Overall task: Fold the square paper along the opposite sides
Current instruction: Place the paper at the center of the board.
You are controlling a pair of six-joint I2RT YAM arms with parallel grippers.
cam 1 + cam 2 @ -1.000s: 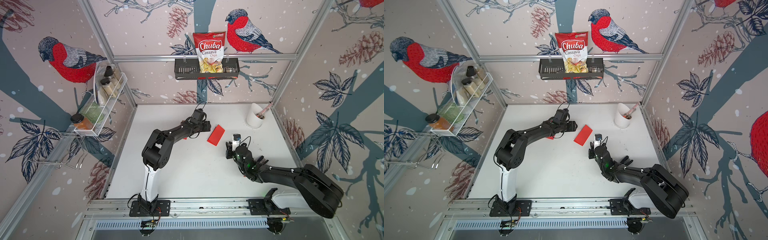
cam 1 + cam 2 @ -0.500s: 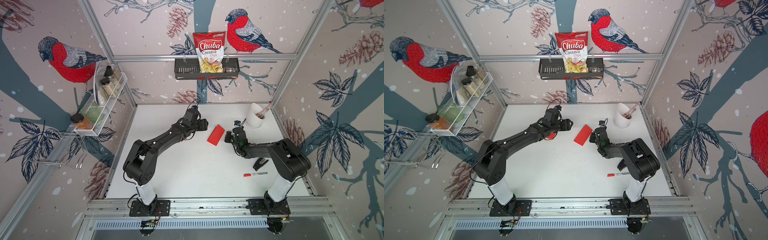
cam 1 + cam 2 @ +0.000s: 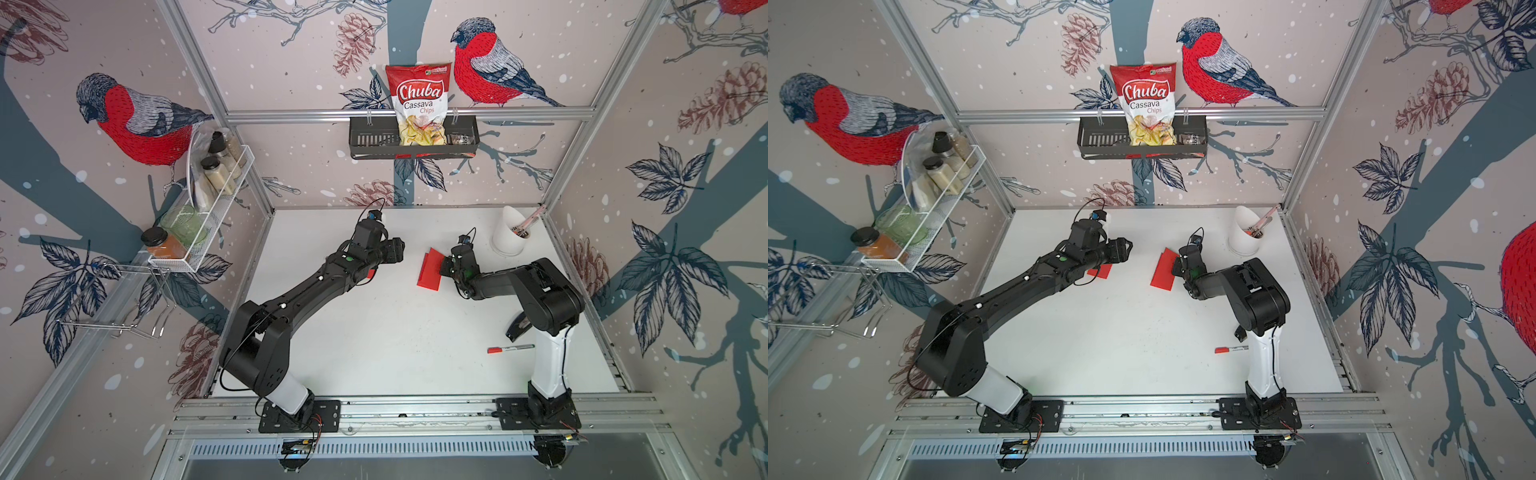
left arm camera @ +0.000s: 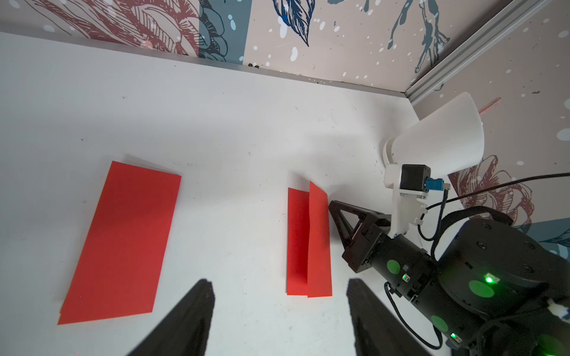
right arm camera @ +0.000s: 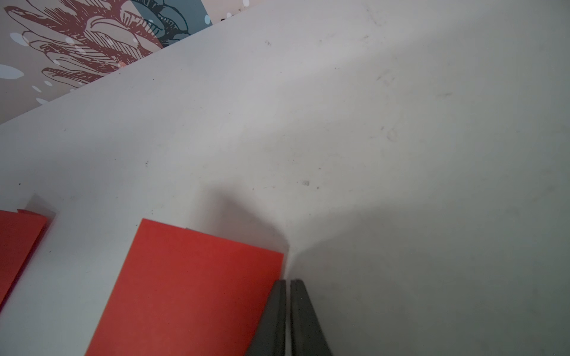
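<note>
The red paper [image 3: 429, 274] is laid near the back of the white counter [image 3: 395, 332], with one half lifted a little. The right pincer [image 5: 287, 282] is pressed together at its edge; a grip cannot be told. The left pincer [image 4: 279, 283] is held apart nearby.

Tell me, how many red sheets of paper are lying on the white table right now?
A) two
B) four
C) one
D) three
A: the left wrist view shows exactly two, a flat red sheet and, apart from it, a red sheet with a raised flap.
</note>
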